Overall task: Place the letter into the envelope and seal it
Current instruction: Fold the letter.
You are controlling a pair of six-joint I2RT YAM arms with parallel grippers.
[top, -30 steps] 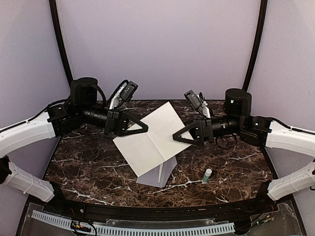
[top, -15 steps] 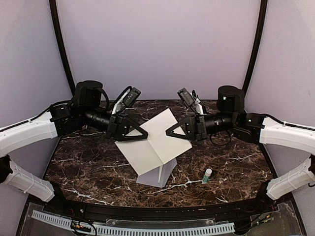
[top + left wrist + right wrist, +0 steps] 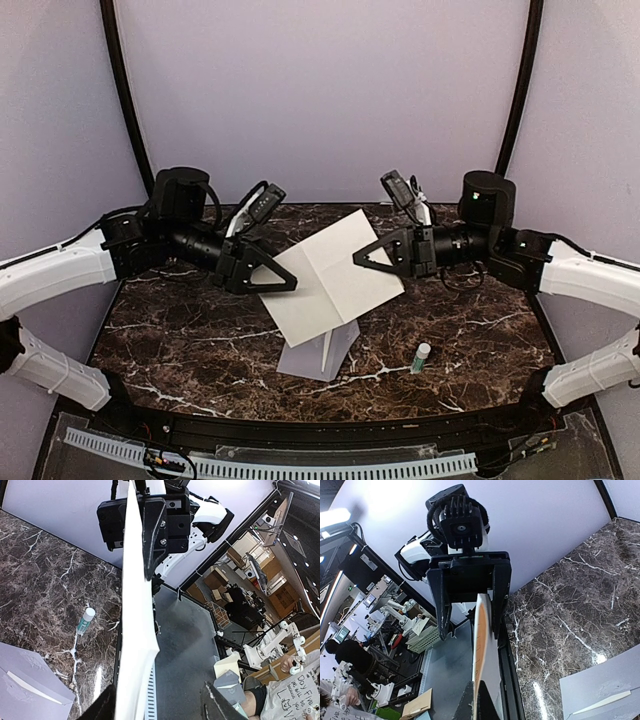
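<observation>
Dark marble worktop (image 3: 180,340) from above: the letter (image 3: 325,285) hangs over the grey envelope (image 3: 325,360), with the right gripper (image 3: 358,262) clenched on its edge. Left wrist view: the left gripper (image 3: 160,695) is released, the letter edge-on beside one finger. Right wrist view: the letter is pinched between the fingers.

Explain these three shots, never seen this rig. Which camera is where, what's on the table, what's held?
Two robot arms are bolted at the near edge of a marble table. The wide picture looks down from above and behind them. The other two come from a camera on each wrist, looking along that arm's own fingers. On the table lie a grey envelope and a small green tube with a white cap, probably glue. Lifted above them is the letter, a cream creased sheet. The right tool is shut on one edge. The left tool is at the opposite edge with its jaws apart, so only the right seems to hold it.
</observation>
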